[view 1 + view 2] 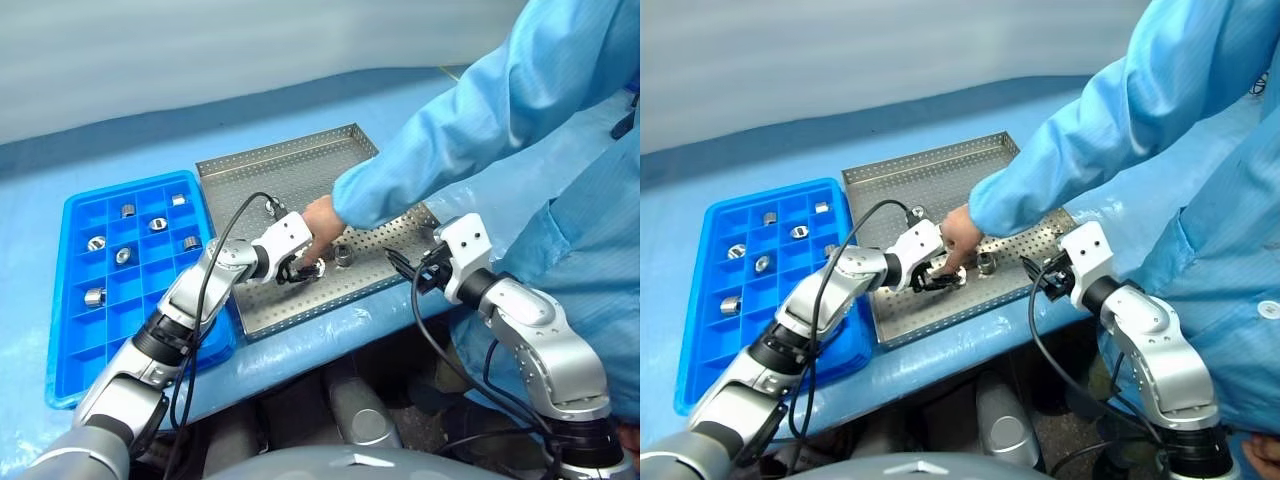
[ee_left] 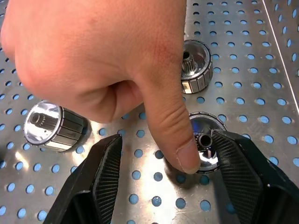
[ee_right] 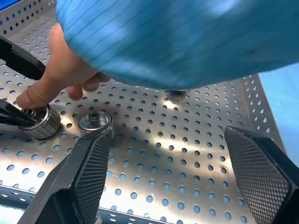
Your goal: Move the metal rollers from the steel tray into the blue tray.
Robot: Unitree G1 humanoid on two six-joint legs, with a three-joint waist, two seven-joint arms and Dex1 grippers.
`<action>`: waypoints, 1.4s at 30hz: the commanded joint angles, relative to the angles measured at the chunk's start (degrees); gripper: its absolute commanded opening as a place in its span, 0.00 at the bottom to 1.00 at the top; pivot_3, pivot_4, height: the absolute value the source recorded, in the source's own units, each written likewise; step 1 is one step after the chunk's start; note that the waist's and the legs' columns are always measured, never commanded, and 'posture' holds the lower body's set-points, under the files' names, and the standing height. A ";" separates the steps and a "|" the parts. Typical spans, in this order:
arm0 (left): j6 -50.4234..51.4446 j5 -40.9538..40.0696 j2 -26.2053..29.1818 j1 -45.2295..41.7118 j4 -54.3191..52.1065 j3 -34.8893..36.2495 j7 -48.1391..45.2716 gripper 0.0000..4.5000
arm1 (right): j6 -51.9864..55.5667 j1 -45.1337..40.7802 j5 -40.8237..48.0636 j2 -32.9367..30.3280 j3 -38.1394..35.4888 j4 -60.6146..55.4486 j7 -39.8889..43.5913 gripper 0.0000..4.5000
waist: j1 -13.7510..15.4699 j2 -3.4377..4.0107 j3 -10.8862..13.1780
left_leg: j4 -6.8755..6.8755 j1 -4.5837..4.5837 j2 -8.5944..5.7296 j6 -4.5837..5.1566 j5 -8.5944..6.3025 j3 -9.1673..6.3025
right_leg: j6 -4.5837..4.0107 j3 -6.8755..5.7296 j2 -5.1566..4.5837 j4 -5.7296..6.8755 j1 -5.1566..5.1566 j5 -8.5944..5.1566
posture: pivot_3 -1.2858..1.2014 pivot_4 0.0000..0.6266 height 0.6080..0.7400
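Left wrist view, roller [image 2: 205, 140] tipped, hollow axis facing the gripper, thumb [image 2: 173, 126] touching

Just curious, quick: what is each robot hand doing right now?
Left gripper: open around a roller, a person's thumb on it.
Right gripper: open, empty.

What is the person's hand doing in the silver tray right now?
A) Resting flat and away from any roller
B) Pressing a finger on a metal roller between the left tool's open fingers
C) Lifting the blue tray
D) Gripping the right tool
B: the left wrist view shows the person's hand with a fingertip down on a metal roller that sits between the spread fingers of the left tool on the steel tray.
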 commanded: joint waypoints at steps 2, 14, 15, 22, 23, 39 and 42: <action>1.69 -0.56 0.09 1.58 -1.47 0.92 -0.09 0.73 | -0.65 -1.05 -0.16 -0.21 -0.26 -0.17 0.08 0.89 | 0.27 0.00 0.00 | 0.01 0.00 0.00 0.00 0.00 0.01 | 0.00 0.02 0.00 0.00 0.00 0.00 | 0.36 0.24 1.00; 1.65 -1.16 1.48 3.36 -2.87 2.75 0.00 0.73 | -1.25 -2.87 -0.40 -0.25 1.03 1.26 0.74 0.89 | 0.35 0.00 0.00 | 0.03 0.02 -0.01 0.01 0.01 0.07 | 0.04 0.14 0.02 0.02 -0.01 0.02 | 0.37 0.24 1.00; 1.74 -1.17 1.56 3.51 -3.04 2.79 0.09 0.73 | -1.27 -3.02 -0.45 -0.24 1.09 1.41 0.79 0.89 | 0.43 -0.01 0.01 | 0.02 0.02 -0.01 0.01 0.01 0.08 | 0.04 0.16 0.02 0.02 -0.03 0.02 | 0.37 0.24 1.00; 2.43 -1.39 1.79 4.07 -3.99 3.26 0.69 0.73 | -1.69 -4.29 -0.74 -0.16 1.76 2.48 1.53 0.89 | 1.14 -0.01 0.01 | 0.02 0.00 -0.02 0.01 0.01 0.10 | 0.06 0.20 0.02 0.01 -0.05 0.03 | 0.37 0.24 1.00; 2.47 -1.37 1.87 4.19 -4.07 3.44 0.84 0.73 | -1.73 -4.43 -0.77 -0.12 1.88 2.55 1.61 0.89 | 1.16 -0.01 0.01 | 0.02 -0.01 -0.02 0.01 0.01 0.10 | 0.06 0.20 0.02 0.01 -0.06 0.03 | 0.37 0.24 1.00; 5.93 -8.40 1.41 5.68 -7.25 15.06 2.23 0.73 | -2.51 -5.06 -1.14 0.84 3.32 3.39 1.78 0.89 | 1.20 -0.01 0.01 | 0.02 -0.02 -0.02 0.02 0.01 0.15 | 0.10 0.28 0.03 0.02 -0.10 0.06 | 0.38 0.24 1.00; 7.67 -12.81 -0.36 5.34 -9.07 17.84 1.41 0.73 | -2.59 -5.48 -1.13 0.97 3.65 3.54 1.74 0.89 | 1.37 -0.02 0.01 | 0.03 -0.05 -0.03 0.02 0.01 0.17 | 0.15 0.31 0.03 0.02 -0.12 0.09 | 0.38 0.24 1.00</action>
